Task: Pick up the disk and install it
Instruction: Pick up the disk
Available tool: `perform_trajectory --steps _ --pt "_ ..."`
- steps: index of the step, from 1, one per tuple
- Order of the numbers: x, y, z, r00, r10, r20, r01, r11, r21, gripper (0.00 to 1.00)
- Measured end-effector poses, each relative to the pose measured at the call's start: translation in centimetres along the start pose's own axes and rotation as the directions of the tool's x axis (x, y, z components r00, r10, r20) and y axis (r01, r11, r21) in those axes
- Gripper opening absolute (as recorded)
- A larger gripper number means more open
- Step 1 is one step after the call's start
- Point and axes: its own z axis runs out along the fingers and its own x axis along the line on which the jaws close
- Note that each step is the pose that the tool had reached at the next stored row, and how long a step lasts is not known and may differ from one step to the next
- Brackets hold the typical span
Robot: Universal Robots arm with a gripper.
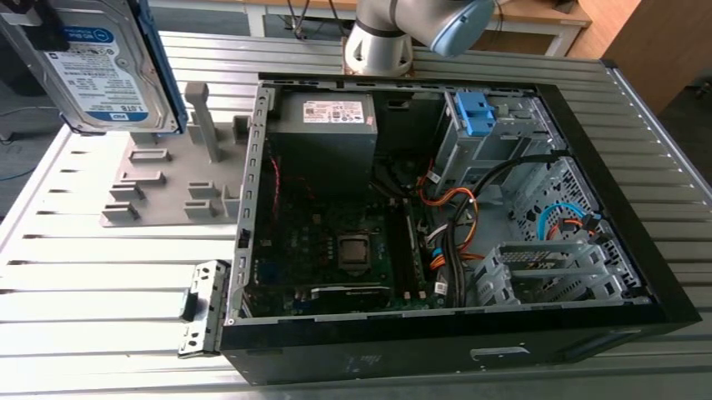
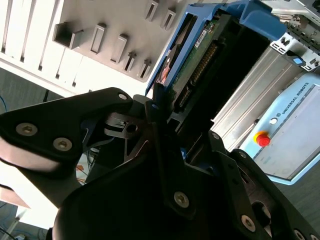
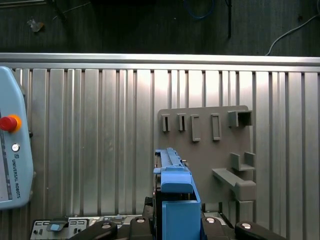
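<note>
Exterior view: the disk (image 1: 106,71), silver with a white-and-blue label and a blue frame, hangs upright in the air above a grey rack (image 1: 156,196) on the slatted metal table (image 1: 100,292), at about ten o'clock from the open computer case (image 1: 445,346). Second wrist view: the claw (image 2: 182,125) is clenched on the disk, grasping it along its circuit-board edge. First wrist view: the disk's blue frame sits between the claw's dark arms, with rack and table beyond.

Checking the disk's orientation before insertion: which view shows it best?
The exterior view: the disk hangs above the grey fixture, its labelled face toward the camera. Both wrist views show its blue-bracketed edge end-on.
</note>
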Motion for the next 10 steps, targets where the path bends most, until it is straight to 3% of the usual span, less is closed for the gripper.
perform_trajectory --steps 10 --pt "0.0 -0.29 0.0 1.0 0.0 0.0 0.0 1.0 0.0 0.36"
